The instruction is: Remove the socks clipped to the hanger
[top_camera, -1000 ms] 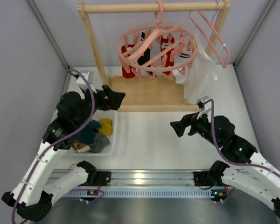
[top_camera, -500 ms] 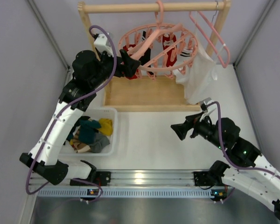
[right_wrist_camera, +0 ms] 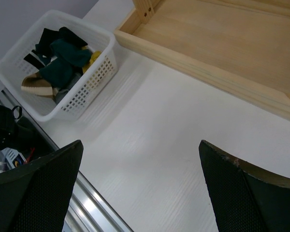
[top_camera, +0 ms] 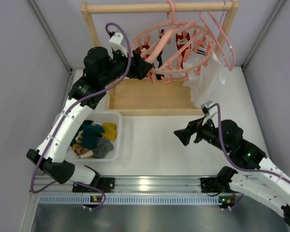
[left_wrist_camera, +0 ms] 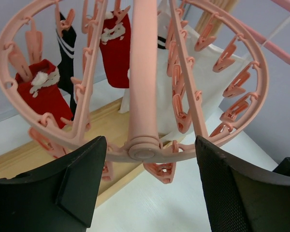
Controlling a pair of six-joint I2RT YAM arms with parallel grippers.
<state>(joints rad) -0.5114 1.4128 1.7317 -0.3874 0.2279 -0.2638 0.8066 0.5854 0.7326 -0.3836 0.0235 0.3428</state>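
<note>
The salmon-pink round hanger (top_camera: 160,41) hangs tilted from the wooden rail. Red socks with white marks (top_camera: 185,39) and a black sock (top_camera: 158,63) are clipped to it. In the left wrist view a red sock (left_wrist_camera: 44,95), a second red sock (left_wrist_camera: 116,50) and a black sock with white stripes (left_wrist_camera: 65,41) hang from clips on the hanger's ring (left_wrist_camera: 9,87). My left gripper (top_camera: 146,67) is open, its jaws either side of the ring's near rim and crossbar end (left_wrist_camera: 144,152). My right gripper (top_camera: 178,137) is open and empty above the table (right_wrist_camera: 150,159).
A white basket (top_camera: 117,116) with several socks sits at the left, also in the right wrist view (right_wrist_camera: 106,41). The wooden rack has a base tray (top_camera: 150,96). A plain pink triangular hanger (top_camera: 223,41) holds a white cloth bag (top_camera: 205,82).
My left arm rose from beside the basket up to the hanger's left rim. The hanger swung right and tilted. My right arm barely moved.
</note>
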